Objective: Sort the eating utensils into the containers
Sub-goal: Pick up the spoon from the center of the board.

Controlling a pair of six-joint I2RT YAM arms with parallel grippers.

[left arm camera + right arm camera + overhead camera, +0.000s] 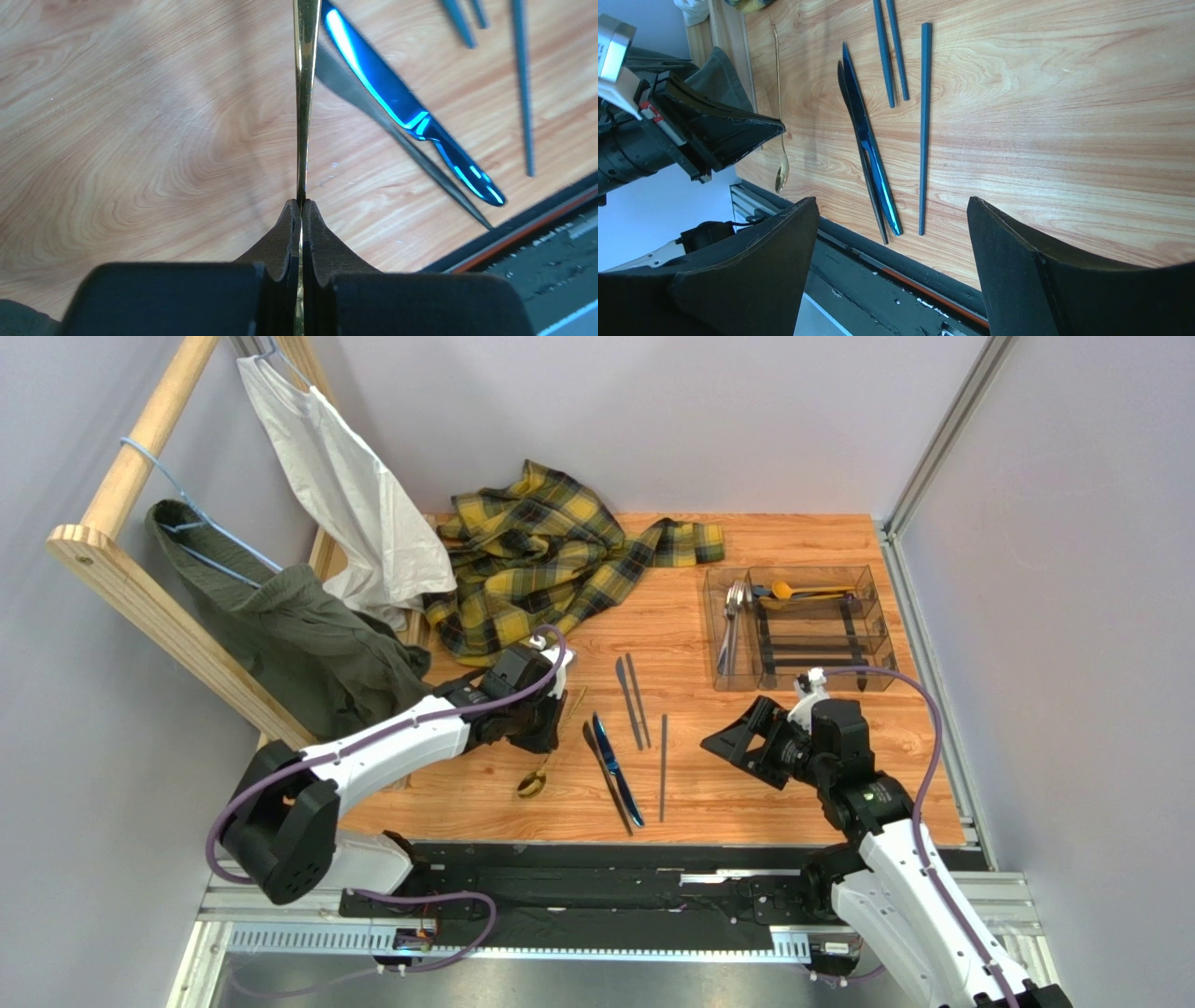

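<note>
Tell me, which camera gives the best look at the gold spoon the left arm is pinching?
The right wrist view: the gold spoon shows full length, thin handle to bowl. The left wrist view shows only its handle edge-on, pinched in the left gripper. The top view shows it small, bowl below that gripper.

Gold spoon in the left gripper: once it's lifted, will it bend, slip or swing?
The gold spoon looks like rigid polished metal, so it probably won't flex. The left gripper is shut on just its slim handle, so the glossy surface may slip or pivot. Being thin, it's likely light.
</note>
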